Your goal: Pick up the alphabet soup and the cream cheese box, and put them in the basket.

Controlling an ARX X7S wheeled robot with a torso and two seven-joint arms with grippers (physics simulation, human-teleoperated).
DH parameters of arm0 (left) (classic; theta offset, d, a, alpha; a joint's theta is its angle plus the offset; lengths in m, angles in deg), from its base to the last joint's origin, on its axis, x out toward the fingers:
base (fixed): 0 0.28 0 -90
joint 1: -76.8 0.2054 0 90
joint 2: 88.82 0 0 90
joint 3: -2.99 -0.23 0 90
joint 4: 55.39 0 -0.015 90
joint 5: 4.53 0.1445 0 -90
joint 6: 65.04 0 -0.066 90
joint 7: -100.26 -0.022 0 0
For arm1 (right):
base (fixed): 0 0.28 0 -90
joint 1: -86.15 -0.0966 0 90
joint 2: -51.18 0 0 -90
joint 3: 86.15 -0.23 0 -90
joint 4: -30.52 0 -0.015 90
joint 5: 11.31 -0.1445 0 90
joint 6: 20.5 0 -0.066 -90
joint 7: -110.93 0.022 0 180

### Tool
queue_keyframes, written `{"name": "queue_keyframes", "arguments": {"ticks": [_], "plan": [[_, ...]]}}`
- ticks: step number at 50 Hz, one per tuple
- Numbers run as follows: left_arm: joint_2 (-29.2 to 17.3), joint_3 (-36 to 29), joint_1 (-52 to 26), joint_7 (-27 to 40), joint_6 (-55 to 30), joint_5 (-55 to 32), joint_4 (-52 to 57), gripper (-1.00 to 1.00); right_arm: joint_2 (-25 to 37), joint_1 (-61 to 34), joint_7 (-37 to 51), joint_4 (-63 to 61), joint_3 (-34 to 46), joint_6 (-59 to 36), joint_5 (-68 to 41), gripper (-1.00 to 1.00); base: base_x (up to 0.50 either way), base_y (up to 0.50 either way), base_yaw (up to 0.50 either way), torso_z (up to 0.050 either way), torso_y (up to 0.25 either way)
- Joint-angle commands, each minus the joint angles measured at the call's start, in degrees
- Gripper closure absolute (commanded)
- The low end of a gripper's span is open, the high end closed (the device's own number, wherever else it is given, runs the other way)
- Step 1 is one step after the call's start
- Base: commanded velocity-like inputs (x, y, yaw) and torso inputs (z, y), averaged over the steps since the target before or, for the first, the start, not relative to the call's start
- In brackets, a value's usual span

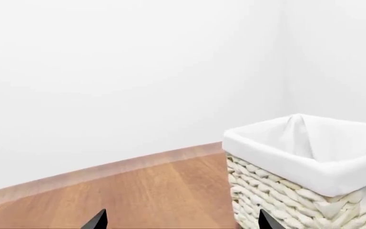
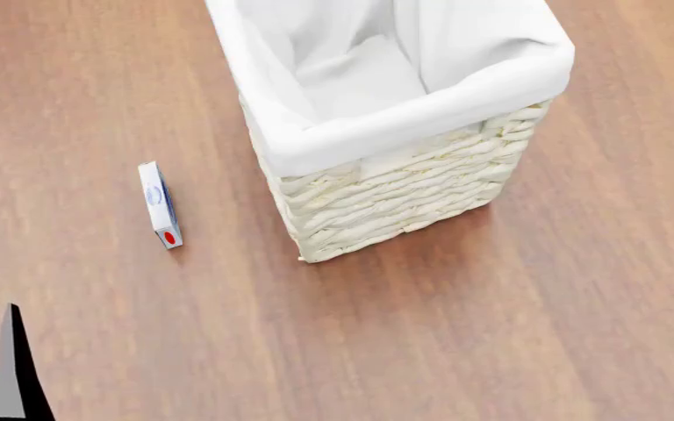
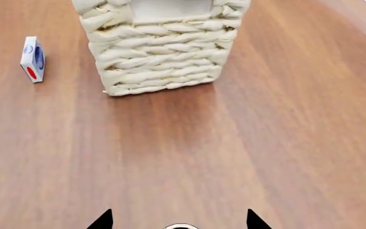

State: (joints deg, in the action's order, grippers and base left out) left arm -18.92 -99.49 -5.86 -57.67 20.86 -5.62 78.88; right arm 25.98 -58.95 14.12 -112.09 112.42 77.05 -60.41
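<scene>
The cream cheese box (image 2: 159, 203) stands on its thin edge on the wooden counter (image 2: 525, 333), at about nine o'clock from the basket (image 2: 413, 189) in the head view, near it but apart, red dot toward the robot. On edge like this, its flat faces offer a likely pinch. The basket sits at twelve o'clock, its white liner folded over the rim and its mouth open upward, ready to receive things dropped from above; nothing shows inside it. The alphabet soup is likely the round rim just showing at the bottom edge of the right wrist view. The left end effector (image 1: 183, 222) shows two dark fingertips set wide apart, holding nothing, low beside the basket. The right end effector (image 3: 179, 222) is also spread wide and empty, aimed at the basket's woven wall.
</scene>
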Motion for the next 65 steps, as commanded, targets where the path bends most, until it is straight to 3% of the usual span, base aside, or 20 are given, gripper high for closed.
{"name": "queue_keyframes", "arguments": {"ticks": [1,65], "plan": [[-0.2,0.0,0.2,0.3,0.2,-0.1,-0.1,-1.0,-0.4,1.4,-0.3,1.1,0.2,0.5,-0.2,-1.0,0.0,0.0,0.0,0.0,0.0],[-1.1,-1.0,0.0,1.8,-0.5,0.2,-0.1,-1.0,-2.2,5.3,-4.6,8.0,-0.6,3.6,-3.3,-1.0,0.0,0.0,0.0,0.0,0.0]]}}
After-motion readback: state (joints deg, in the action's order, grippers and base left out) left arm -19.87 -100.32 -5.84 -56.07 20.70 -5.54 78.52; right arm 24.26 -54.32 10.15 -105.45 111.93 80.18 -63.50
